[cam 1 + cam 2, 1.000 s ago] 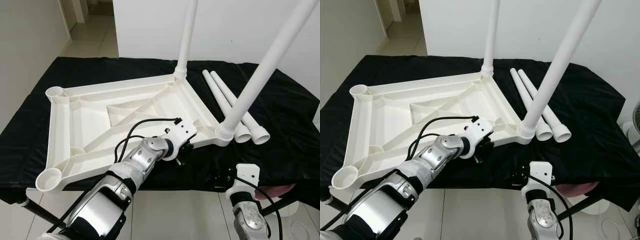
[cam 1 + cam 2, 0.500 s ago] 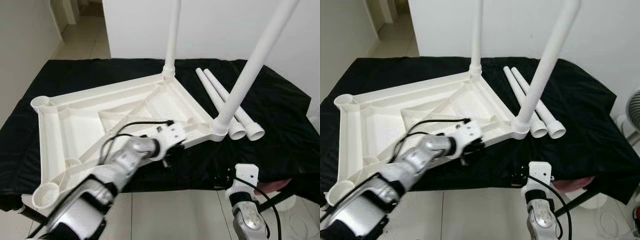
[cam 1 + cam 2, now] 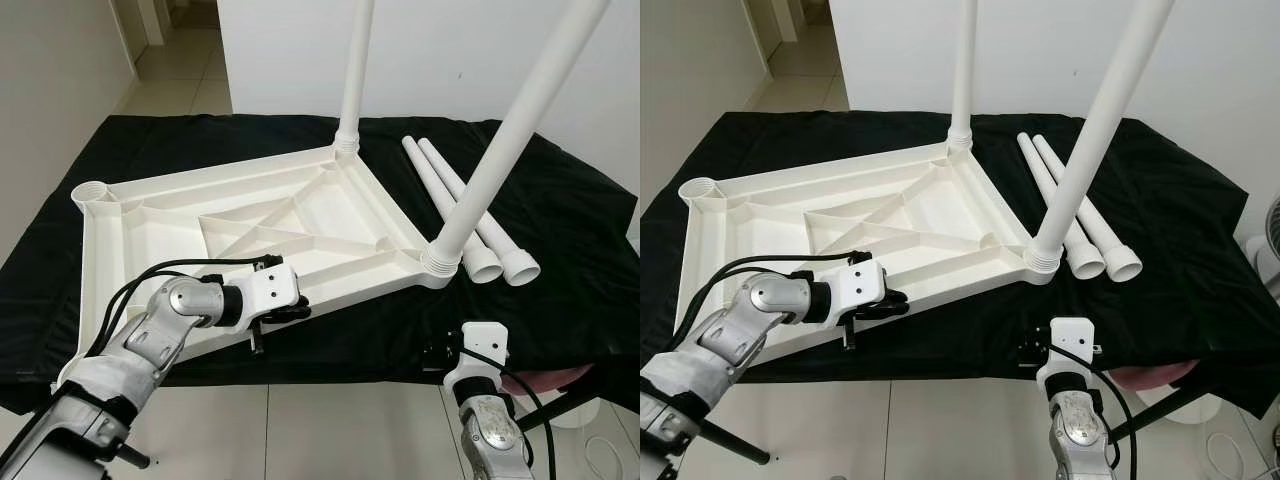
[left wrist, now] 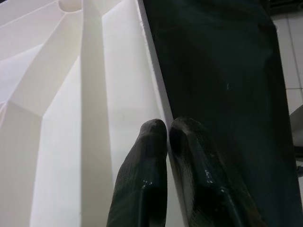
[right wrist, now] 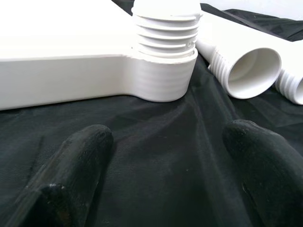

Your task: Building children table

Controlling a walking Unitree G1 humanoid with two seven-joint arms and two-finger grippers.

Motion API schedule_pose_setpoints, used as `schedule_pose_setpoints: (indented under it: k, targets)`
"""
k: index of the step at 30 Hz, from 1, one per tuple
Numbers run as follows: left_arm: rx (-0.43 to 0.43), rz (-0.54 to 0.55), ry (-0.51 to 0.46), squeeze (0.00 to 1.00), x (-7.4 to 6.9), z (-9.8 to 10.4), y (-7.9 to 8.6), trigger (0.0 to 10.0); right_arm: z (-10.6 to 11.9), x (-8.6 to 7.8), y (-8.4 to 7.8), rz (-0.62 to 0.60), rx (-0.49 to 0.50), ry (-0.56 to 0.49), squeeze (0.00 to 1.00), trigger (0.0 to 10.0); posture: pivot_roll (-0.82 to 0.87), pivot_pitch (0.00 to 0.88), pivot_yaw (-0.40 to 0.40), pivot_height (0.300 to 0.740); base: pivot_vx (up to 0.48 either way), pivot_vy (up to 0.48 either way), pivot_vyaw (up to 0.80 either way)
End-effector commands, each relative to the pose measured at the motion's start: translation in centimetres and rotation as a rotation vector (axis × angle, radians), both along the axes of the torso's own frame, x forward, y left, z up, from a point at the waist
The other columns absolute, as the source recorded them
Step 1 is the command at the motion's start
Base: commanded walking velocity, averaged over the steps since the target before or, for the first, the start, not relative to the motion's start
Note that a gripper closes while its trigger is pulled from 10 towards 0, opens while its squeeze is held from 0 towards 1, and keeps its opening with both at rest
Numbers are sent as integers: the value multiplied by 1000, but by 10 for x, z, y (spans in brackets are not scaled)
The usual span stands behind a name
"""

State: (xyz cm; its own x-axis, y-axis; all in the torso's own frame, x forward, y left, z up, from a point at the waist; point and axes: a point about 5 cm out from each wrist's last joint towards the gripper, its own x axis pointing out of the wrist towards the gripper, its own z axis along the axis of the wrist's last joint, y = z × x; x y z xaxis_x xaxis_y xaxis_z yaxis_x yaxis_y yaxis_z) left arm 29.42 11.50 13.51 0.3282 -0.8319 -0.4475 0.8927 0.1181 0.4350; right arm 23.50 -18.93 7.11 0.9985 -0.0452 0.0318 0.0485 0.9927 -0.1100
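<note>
Working leftward along the near rim of the upturned tabletop [image 3: 250, 215]: left pincer [image 3: 285, 312] now sitting in the lower left-centre of the head view, where a second ago it was sitting nearer the lower middle, close to the near-right corner. Tabletop itself lying much as before on the black cloth [image 3: 580, 250], slightly turned at most, with some of that shift probably belonging to the camera. Probably taking a fresh hold, likely for turning or steadying the slab so that an empty corner comes within reach.

Clamping: in the left wrist view, both black fingers [image 4: 142, 161] pressing together on the thin white rim, one on the inner face and one on the outer, with dark cloth beyond.

Standing already in the two right-hand corners: two fitted legs [image 3: 500, 150], one rising through the upper centre and one slanting out at the upper right. Waiting beside them at centre right: two loose legs [image 3: 470, 215], lying side by side and touching, well apart from the left pincer. Showing empty at the upper left: one corner socket [image 3: 90, 192]. So roughly halfway, judging by the legs.

Hovering low at the bottom right, by the cloth's front edge: right pincer [image 5: 165, 156], fingers spread wide and holding nothing, looking at the threaded near-right corner and the open ends of the loose legs.
</note>
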Motion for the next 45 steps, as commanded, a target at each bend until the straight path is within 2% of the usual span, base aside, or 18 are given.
schedule_pose_setpoints:
  k: [1, 4, 5, 6, 9, 10, 12, 13, 17, 18, 19, 20, 21, 22, 24, 29, 37, 45]
  targets:
    - [-19, -8, 10, 0, -2, 3, -1, 10000, -3, 1, 0, 9, -3, 9, 0, 10000, -47, 0, -10, 740, 0, 0, 0]
    - [-118, 57, -7, 0, 5, 18, -16, 10000, -3, 3, 0, 14, -11, 8, 0, 10000, -50, 0, -14, 740, 0, 0, 0]
    - [-118, 57, -7, 0, 5, 18, -16, 10000, -3, 3, 0, 14, -11, 8, 0, 10000, -50, 0, -14, 740, 0, 0, 0]
    - [-192, 88, -20, 0, 9, 29, -25, 10000, -3, 3, -1, 15, -13, 7, 0, 10000, -56, 0, -14, 740, 0, 0, 0]
    - [-274, 112, -8, 0, 12, 39, -34, 10000, -3, 4, -1, 14, -14, 6, 0, 10000, -56, 0, -14, 740, 0, 0, 0]
    - [-293, 118, -8, 322, 14, 42, -37, 10000, -3, 4, -1, 15, -14, 6, 0, 10000, -56, 0, -14, 740, 0, 0, 0]
    - [-307, 121, -10, 322, 14, 45, -40, 10000, -3, 4, -1, 15, -15, 6, 0, 10000, -58, 0, -20, 740, 0, 0, 0]
    - [-336, 124, -6, 1000, 16, 50, -45, 10000, -3, 4, -1, 16, -15, 5, 0, 10000, -58, 0, -20, 740, 0, 0, 0]
    - [-381, 137, -7, 1000, 19, 58, -58, 10000, -3, 5, 0, 17, -14, 4, 0, 10000, -62, 0, -23, 740, 0, 0, 0]
    - [-398, 151, -11, 1000, 21, 61, -72, 10000, -3, 5, 0, 18, -14, 2, 0, 10000, -62, 0, -23, 740, 0, 0, 0]
    - [-398, 151, -11, 1000, 21, 61, -72, 10000, -3, 5, 0, 18, -14, 2, 0, 10000, -62, 0, -23, 740, 0, 0, 0]
    - [-395, 165, -13, 569, 23, 60, -78, 10000, -3, 5, 0, 17, -13, 3, 0, 10000, -62, 0, -23, 740, 0, 0, 0]
    - [-395, 165, -13, 569, 23, 60, -78, 10000, -3, 5, 0, 17, -13, 3, 0, 10000, -62, 0, -23, 740, 0, 0, 0]
    - [-388, 217, 3, 0, 27, 56, -87, 10000, -3, 5, 0, 15, -13, 2, 0, 10000, -62, 0, -23, 740, 0, 0, 0]
    - [-388, 217, 3, 0, 27, 56, -87, 10000, -3, 5, 0, 15, -13, 2, 0, 10000, -62, 0, -23, 740, 0, 0, 0]
    - [-346, 365, 73, 0, 40, 41, -106, 10000, -4, 3, 2, 13, -3, 3, 0, 10000, -74, 4, -17, 740, 0, 0, 0]
    - [-275, 518, 104, 0, 55, 20, -110, 10000, -4, 0, 2, 5, -1, 2, 0, 10000, -92, 5, -8, 740, 0, 0, 0]
    - [-277, 581, 100, 0, 65, 18, -114, 10000, -4, -3, 1, -10, -3, 1, 0, 10000, -113, 4, 0, 740, 0, 0, 0]
